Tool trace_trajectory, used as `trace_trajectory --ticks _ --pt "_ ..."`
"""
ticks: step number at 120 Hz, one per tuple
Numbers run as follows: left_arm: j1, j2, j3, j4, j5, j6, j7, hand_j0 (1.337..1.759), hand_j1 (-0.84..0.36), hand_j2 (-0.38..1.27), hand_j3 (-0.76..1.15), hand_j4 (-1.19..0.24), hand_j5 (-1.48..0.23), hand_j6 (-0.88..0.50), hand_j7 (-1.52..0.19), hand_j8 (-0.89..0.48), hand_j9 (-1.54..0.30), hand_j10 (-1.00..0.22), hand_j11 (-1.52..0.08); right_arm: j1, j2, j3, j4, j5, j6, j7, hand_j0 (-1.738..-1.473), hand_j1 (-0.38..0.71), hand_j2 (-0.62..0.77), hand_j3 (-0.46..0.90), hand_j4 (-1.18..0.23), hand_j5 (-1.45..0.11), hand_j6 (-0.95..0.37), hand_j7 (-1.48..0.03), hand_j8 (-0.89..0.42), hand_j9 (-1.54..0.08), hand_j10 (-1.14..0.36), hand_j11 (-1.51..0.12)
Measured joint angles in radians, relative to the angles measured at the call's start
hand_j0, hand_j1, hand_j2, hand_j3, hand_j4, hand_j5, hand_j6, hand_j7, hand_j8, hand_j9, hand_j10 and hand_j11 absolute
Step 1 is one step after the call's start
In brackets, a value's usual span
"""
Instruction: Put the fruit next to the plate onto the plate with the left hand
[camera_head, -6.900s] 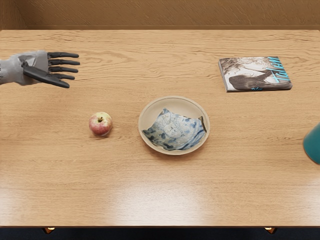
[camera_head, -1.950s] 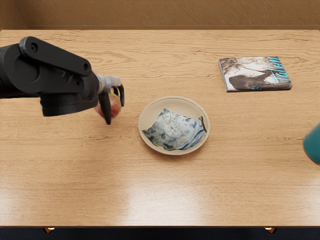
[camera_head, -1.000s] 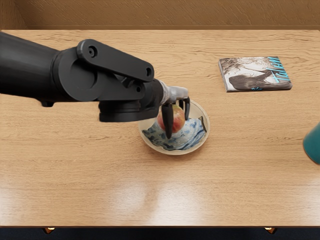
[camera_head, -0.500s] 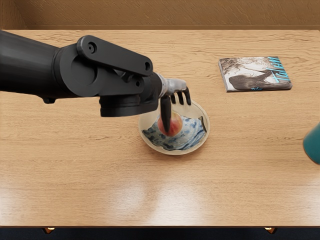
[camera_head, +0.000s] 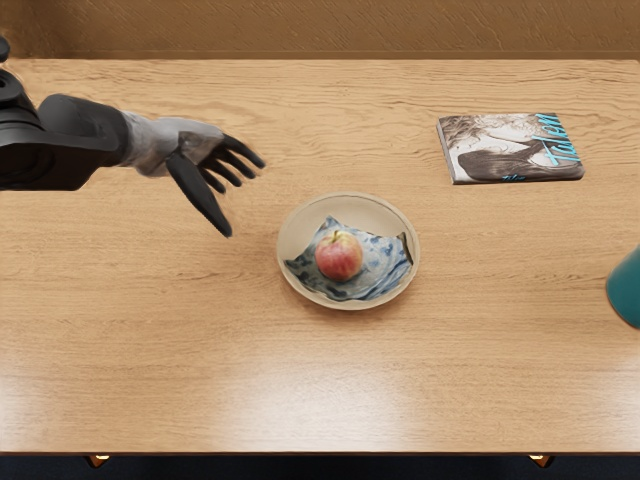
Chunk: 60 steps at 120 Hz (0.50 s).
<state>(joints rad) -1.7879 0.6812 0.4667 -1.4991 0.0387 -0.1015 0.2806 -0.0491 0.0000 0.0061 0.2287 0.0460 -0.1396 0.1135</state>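
**Colleague:** What could go wrong from here?

**Operator:** Very little, as I judge it. The round red-and-yellow apple (camera_head: 339, 256) sits in the middle of the shallow cream ceramic plate with a blue pattern (camera_head: 300, 228), stem up. It lies well inside the rim, so I count the task as done. The one hazard I see is the apple's shape. A round fruit on a shallow dish can roll if anything jolts the plate. A low sweep of my arm across the light wooden table (camera_head: 320, 380) could clip the rim and tip the fruit out.

**Colleague:** And the hand itself?

**Operator:** My left hand (camera_head: 200, 165) comes in from the left edge on a dark arm with a grey wrist. It hangs over bare wood to the upper left of the plate, well apart from plate and apple. Its black fingers (camera_head: 240, 158) are spread wide and point toward the plate, with one long digit angled down. It holds nothing and touches nothing that I can see.

**Colleague:** Anything else close by?

**Operator:** A thin illustrated book with teal lettering (camera_head: 510, 147) lies flat at the far right, clear of everything. A rounded teal shape (camera_head: 626, 288) is cut off by the right edge, and I cannot tell what it is.
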Motion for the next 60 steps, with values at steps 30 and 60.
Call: trace_trajectory --ticks 30,60 --pt "0.341 0.402 -0.382 0.046 -0.028 -0.429 -0.009 1.658 0.04 0.05 0.00 -0.26 -0.34 -0.26 -0.34 -0.26 -0.34 -0.26 -0.34 0.000 0.000 0.000 0.000 0.000 0.000 0.000 -1.658 -0.31 -0.01 0.00 -0.03 -0.05 -0.03 -0.05 -0.03 -0.05 -0.03 -0.05" --pt "0.408 0.368 -0.468 0.227 -0.139 -0.502 -0.013 1.658 0.04 0.05 0.00 -0.26 -0.33 -0.26 -0.33 -0.26 -0.33 -0.26 -0.33 0.000 0.000 0.000 0.000 0.000 0.000 0.000 -1.658 -0.31 -0.01 0.00 -0.03 -0.05 -0.03 -0.05 -0.03 -0.05 -0.03 -0.05"
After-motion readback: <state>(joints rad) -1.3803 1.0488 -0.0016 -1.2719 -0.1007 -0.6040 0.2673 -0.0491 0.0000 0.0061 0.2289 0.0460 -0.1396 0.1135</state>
